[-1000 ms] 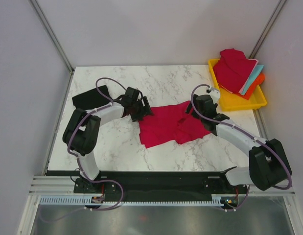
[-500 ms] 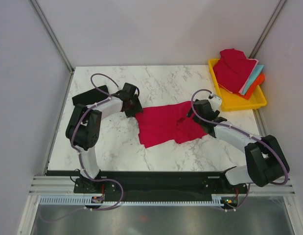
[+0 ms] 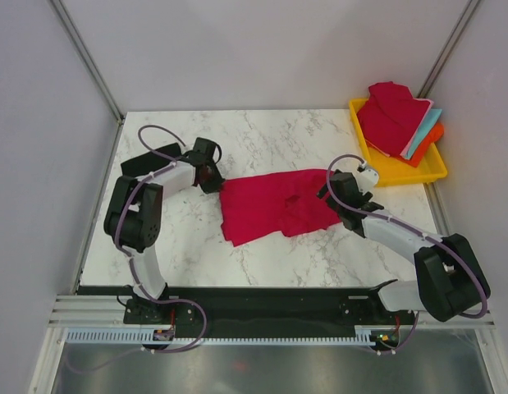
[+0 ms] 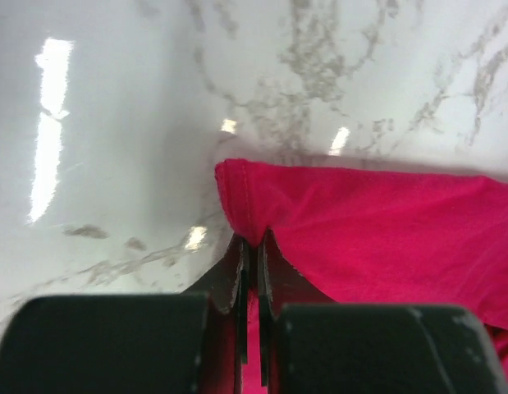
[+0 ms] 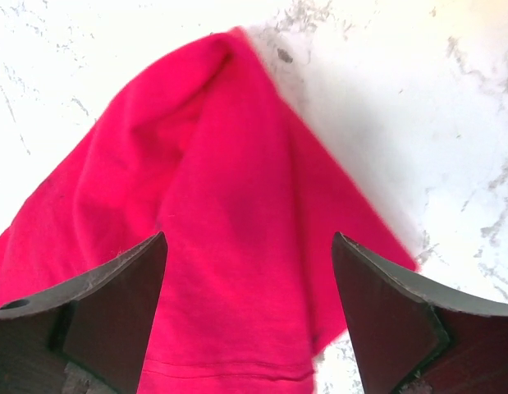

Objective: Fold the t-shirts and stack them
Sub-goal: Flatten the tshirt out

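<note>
Left gripper [image 4: 252, 245] is clamped on the hemmed corner of the crimson t-shirt [image 3: 266, 207], which lies spread at the centre of the marble table [image 3: 319, 139]. Right gripper [image 5: 249, 246] hangs over the cloth's right end, fingers wide apart. Other shirts [image 3: 391, 115] sit piled in the yellow tray [image 3: 401, 174].

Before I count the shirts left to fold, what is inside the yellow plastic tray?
Crumpled crimson red cloth on top, with a teal cloth edge and an orange cloth edge sticking out beneath. Anything lower in the yellow plastic tray is covered.
</note>
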